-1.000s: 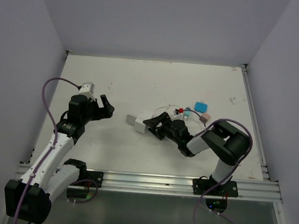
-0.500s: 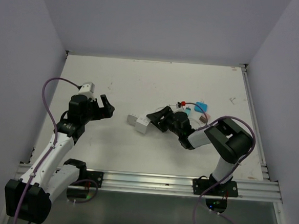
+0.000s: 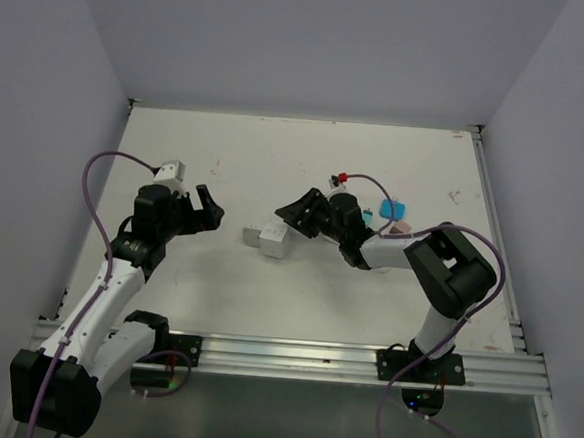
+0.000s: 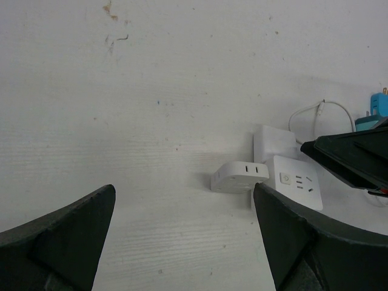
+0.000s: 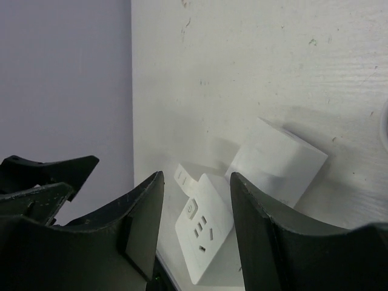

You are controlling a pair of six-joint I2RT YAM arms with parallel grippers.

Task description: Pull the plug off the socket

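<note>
Near the middle of the matte white tabletop lies the socket, a glossy white plastic cube. The face turned to my left wrist camera carries a small round button and a cluster of thin slot holes. A rounded white piece with two narrow slots sits against its left side, touching it. A flat white square piece, smooth and unmarked, lies right behind it. A thin white cable loops on the surface beyond that square.

The right gripper is spread, its black, hard-edged fingers held apart. Through its wrist camera I see the socket in the gap between them and the flat square mostly beyond the right-hand finger, with neither one pinched. From the left wrist view, one dark, wedge-shaped finger of it reaches in just above the socket's top corner. I cannot tell whether it touches.

The left gripper is spread wide as well and holds nothing. It is well to the left of the socket and faces it across bare surface marked with a few faint scuffs.

Behind the right arm there is a small blue block. A purple cable arcs off the left arm, and a ribbed aluminium rail runs along the near edge.
</note>
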